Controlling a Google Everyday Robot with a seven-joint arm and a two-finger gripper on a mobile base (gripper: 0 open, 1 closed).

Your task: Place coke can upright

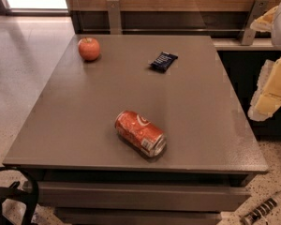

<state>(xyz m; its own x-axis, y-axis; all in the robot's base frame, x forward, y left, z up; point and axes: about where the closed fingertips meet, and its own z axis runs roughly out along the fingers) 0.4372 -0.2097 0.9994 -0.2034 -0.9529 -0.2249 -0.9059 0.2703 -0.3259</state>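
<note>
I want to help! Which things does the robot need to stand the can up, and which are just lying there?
For the job: can, lying on its side; gripper, beyond the right edge of the table.
Just lying about: apple; snack wrapper, both near the far edge.

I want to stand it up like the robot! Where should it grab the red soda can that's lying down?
The red-orange aluminium soda can lies on its side on the grey table, silver end toward the front right. Probably grip its round middle from above, across its width. The hand hangs open beyond the table's right edge.
</note>
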